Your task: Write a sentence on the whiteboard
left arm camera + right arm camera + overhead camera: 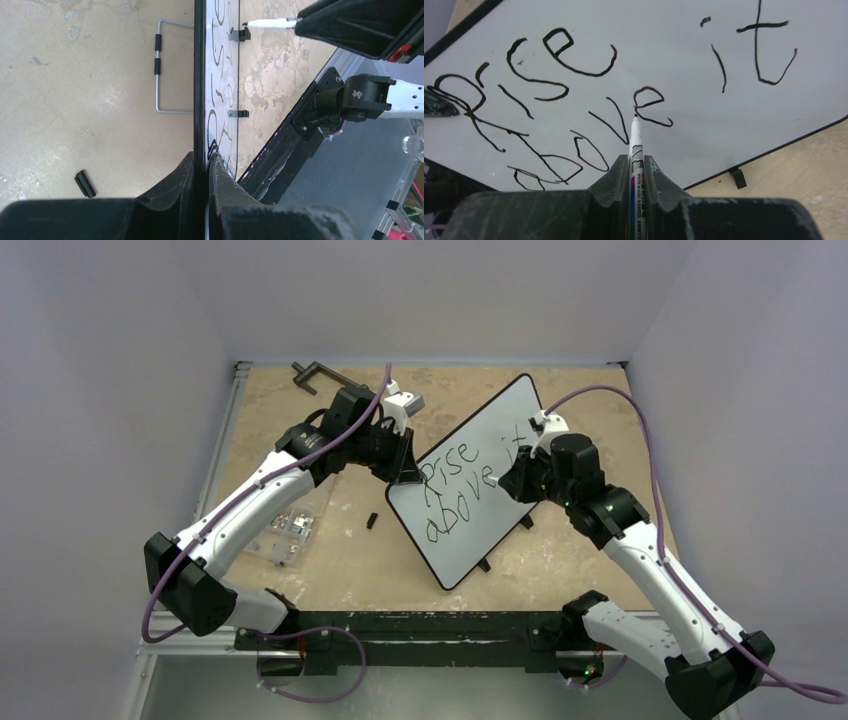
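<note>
The whiteboard [470, 480] stands tilted on the table, with a thin black rim. The black sentence [470, 485] on it reads "Rise above it". My left gripper [405, 470] is shut on the board's left edge; in the left wrist view its jaws [205, 160] clamp the rim of the whiteboard [220, 75], seen edge-on. My right gripper [520, 478] is shut on a white marker [635, 145]. The marker's tip sits at the "e" of "above" in the sentence [574, 95] on the whiteboard [684, 100]. The marker also shows in the left wrist view [270, 22].
A small black marker cap [371, 521] lies on the tan table left of the board, and also shows in the left wrist view [85, 183]. A clear plastic box with small parts [285, 530] lies further left. A black clamp [315, 375] sits at the back. A wire stand [165, 70] is behind the board.
</note>
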`<state>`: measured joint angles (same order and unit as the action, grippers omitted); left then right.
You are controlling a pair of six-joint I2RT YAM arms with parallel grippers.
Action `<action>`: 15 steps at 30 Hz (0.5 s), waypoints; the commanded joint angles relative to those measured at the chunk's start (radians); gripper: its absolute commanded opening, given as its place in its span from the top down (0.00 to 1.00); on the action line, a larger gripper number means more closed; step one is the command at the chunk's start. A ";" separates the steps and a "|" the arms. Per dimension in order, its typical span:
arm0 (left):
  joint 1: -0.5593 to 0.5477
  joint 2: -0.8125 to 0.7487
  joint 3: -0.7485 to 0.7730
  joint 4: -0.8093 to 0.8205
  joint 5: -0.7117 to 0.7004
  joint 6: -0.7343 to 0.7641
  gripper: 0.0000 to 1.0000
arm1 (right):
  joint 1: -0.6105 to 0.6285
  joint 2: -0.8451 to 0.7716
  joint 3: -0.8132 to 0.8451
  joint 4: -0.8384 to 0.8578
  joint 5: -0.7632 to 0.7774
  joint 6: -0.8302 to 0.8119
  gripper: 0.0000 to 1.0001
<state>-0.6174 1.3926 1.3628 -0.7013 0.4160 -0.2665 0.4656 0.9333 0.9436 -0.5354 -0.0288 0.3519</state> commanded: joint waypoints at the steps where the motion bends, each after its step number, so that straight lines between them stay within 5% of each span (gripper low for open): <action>1: 0.001 -0.018 -0.004 0.000 -0.129 0.099 1.00 | 0.005 -0.011 -0.020 -0.037 -0.144 -0.023 1.00; 15: 0.004 0.005 0.008 -0.027 -0.190 0.089 1.00 | 0.098 0.001 -0.090 -0.043 -0.120 0.060 1.00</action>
<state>-0.6174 1.3926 1.3628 -0.7055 0.4042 -0.2668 0.5190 0.9295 0.8520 -0.5709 -0.1604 0.3824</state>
